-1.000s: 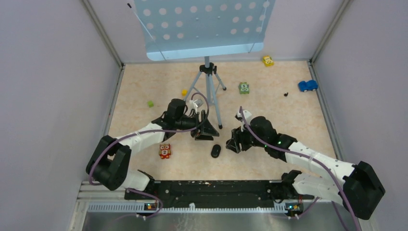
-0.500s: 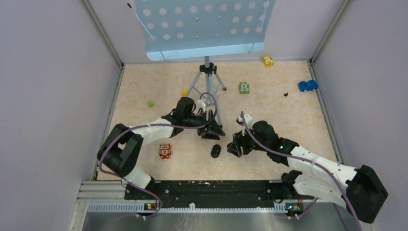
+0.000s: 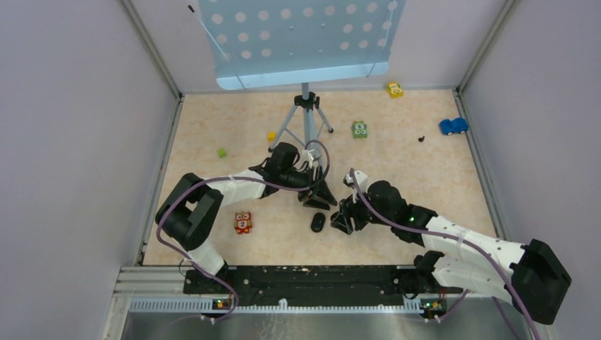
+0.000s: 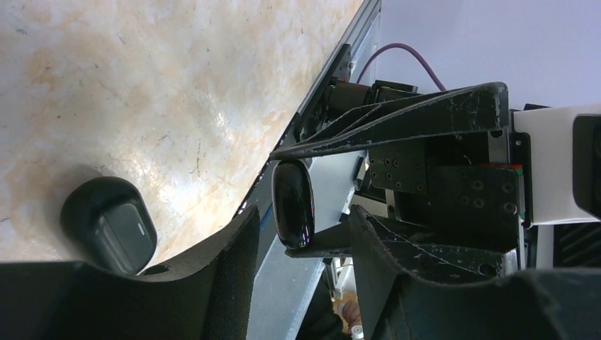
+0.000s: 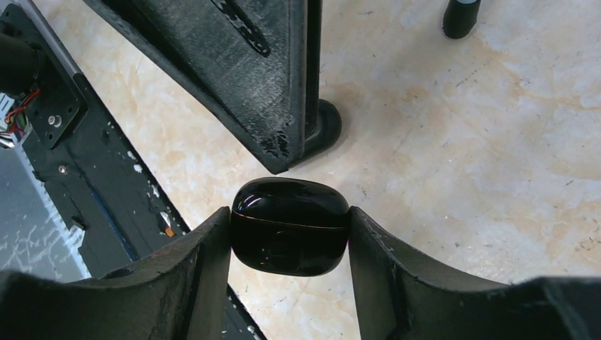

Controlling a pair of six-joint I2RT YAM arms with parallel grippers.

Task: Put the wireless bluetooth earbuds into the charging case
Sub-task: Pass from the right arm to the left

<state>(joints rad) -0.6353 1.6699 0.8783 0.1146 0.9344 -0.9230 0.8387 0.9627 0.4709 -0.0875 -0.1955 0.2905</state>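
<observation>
charging case [image 5: 289, 234] gripped between right gripper [image 5: 287, 219] jaws, left gripper [image 4: 301, 216] close beside

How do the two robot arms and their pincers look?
Both arms have white tube-like links between black joints, and a purple cable loops along each. The left pincer and right pincer are black, with wedge-shaped, scuffed fingers. A green light glows on the right arm.

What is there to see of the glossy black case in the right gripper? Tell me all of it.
The glossy black case is a small rounded pebble, shiny like smooth plastic, with a thin seam round it and a faint round dimple on its near face; it looks closed. The right gripper clamps it, one finger on each end. The left gripper hovers just beyond, not touching.
</observation>
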